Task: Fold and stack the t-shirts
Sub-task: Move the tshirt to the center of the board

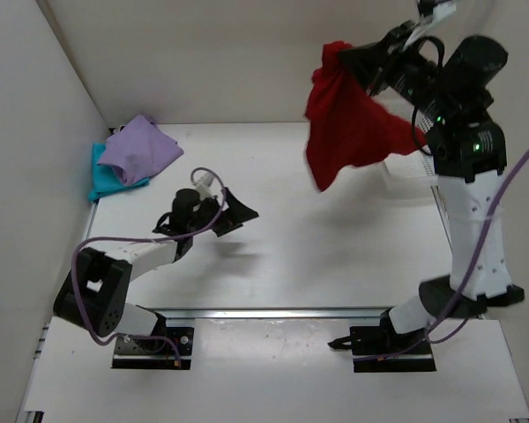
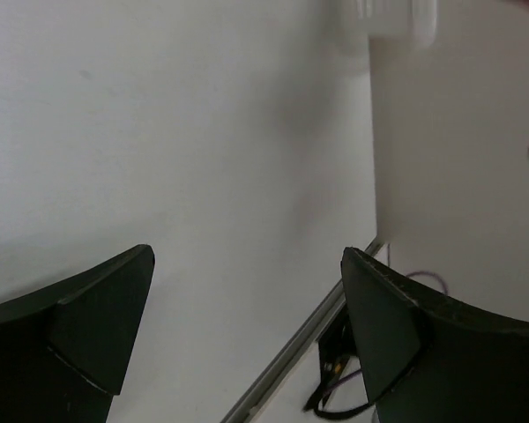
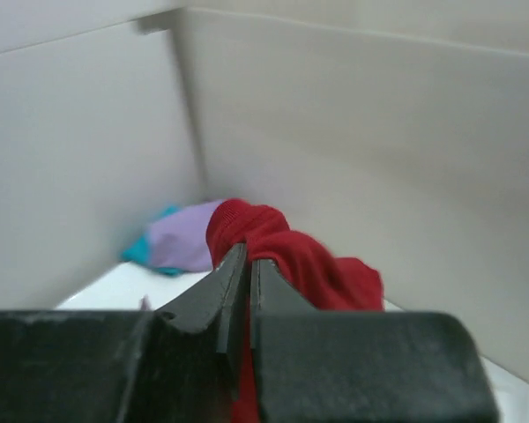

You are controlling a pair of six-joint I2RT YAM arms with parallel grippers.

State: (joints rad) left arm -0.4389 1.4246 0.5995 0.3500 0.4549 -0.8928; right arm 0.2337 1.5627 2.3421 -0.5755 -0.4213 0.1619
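Top external: I see right end effector point(image 1: 351, 62) clenched on dark red t-shirt point(image 1: 348, 128), hung high, partly hiding white basket point(image 1: 407, 174) | lavender t-shirt point(image 1: 139, 148) atop teal t-shirt point(image 1: 104, 182), far-left corner of tabletop point(image 1: 317, 256) | left end effector point(image 1: 233, 214) released, low mid-tabletop.

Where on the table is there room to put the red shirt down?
The big bare middle of the table, between the left gripper and the basket, is free. The far left corner is crowded: the purple shirt lies on the teal shirt.
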